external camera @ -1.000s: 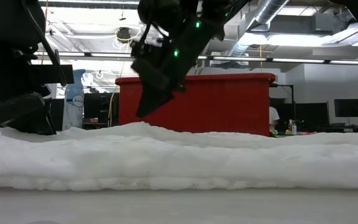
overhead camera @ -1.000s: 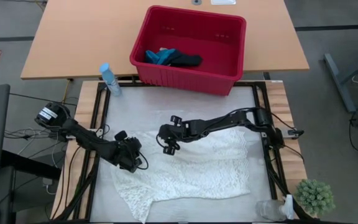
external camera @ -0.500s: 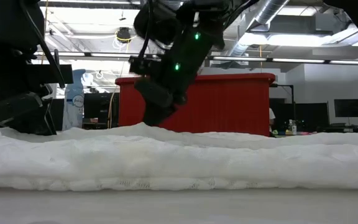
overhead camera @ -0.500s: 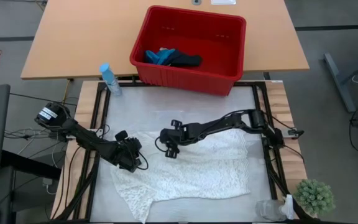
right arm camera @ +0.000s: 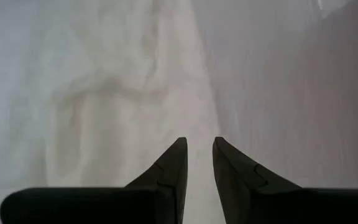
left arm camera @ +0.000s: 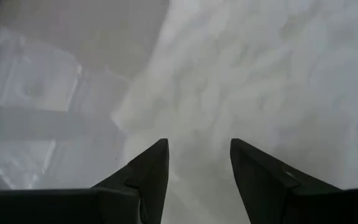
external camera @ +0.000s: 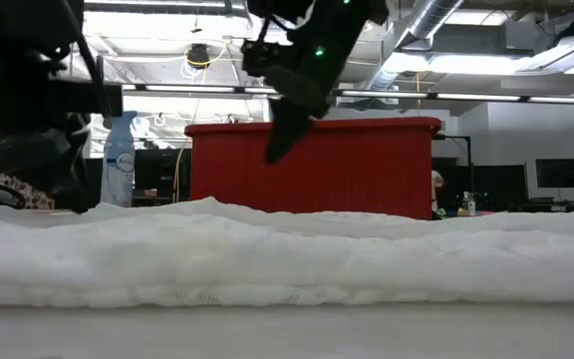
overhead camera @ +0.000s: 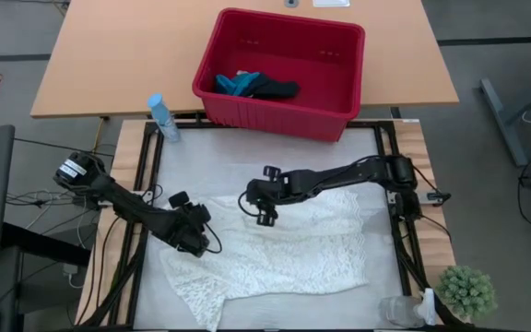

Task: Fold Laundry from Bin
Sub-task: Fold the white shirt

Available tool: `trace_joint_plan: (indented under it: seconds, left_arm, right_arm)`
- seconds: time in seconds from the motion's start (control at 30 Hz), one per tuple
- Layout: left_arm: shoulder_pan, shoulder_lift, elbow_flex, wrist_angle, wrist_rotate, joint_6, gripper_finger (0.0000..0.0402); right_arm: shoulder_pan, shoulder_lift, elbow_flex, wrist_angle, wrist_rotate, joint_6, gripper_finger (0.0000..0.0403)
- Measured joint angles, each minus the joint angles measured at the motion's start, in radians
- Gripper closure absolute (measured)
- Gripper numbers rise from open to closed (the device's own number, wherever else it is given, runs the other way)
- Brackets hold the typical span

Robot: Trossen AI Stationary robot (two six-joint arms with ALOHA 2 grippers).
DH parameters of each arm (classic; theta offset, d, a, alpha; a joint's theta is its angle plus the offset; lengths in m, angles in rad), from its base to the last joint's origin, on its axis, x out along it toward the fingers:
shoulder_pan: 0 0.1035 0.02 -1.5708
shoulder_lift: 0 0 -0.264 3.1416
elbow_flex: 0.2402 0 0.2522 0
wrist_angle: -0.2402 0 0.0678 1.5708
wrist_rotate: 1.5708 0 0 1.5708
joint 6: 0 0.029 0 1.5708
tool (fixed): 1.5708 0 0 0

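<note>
White lacy cloth [overhead camera: 284, 249]: spread flat on the surface, near the red bin [overhead camera: 339, 115]. Dark and teal cloths [overhead camera: 254, 86]: inside the bin. Left gripper [overhead camera: 194, 242]: at the cloth's edge, fingers parted, nothing held. Right gripper [overhead camera: 258, 205]: above the cloth's bin-side edge, fingers slightly parted, empty.

The right gripper [overhead camera: 259, 205] has risen off the white lacy cloth [overhead camera: 284, 254] (toward the bin [overhead camera: 282, 72]), holding nothing.

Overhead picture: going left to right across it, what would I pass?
Left arm's fingers → white lacy cloth → right arm's fingers, open above the cloth → small green plant. The red bin sits farther back, holding teal cloth and dark cloth.
</note>
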Motion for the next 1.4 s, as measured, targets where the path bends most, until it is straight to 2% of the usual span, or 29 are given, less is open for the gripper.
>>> trace_joint_plan:
  seconds: [0.1, 0.2, 0.37, 0.53, 0.63, 0.77, 0.93, 1.03, 1.4]
  left_arm:
    - [0.0, -0.003, 0.012, -0.003, -0.036, 0.028, 0.0239]
    - [0.0, -0.043, 0.02, -0.002, -0.025, 0.017, 0.0239]
    - [-0.01, -0.236, 0.048, 0.007, -0.023, -0.03, 0.024]
    - [-0.01, -0.5, 0.014, 0.009, 0.052, -0.043, 0.0265]
    - [-0.01, -0.63, -0.052, 0.01, 0.058, -0.101, 0.0292]
    - [-0.01, -0.73, -0.144, 0.014, 0.064, -0.172, 0.0337]
    - [-0.009, -0.753, -0.237, 0.113, 0.067, -0.192, 0.0395]
    - [-0.009, -0.737, -0.268, 0.178, 0.085, -0.211, 0.0397]
    - [-0.008, -0.587, -0.268, 0.167, 0.104, -0.3, 0.0401]
  right_arm:
    - [0.017, -0.004, 0.0, -0.059, -0.007, 0.013, 0.0302]
    - [0.043, -0.004, -0.009, -0.13, -0.039, 0.027, 0.0302]
    - [0.068, -0.036, -0.065, -0.154, -0.127, 0.027, 0.0304]
    - [0.036, -0.142, -0.239, -0.129, -0.283, -0.064, 0.0322]
    - [-0.008, -0.239, -0.389, -0.03, -0.295, -0.048, 0.034]
    - [-0.078, -0.369, -0.553, 0.112, -0.294, 0.001, 0.0366]
    - [-0.153, -0.482, -0.648, 0.121, -0.258, 0.021, 0.039]
    - [-0.187, -0.499, -0.699, 0.066, -0.223, 0.052, 0.0388]
    - [-0.212, -0.499, -0.832, 0.089, -0.177, 0.081, 0.0386]
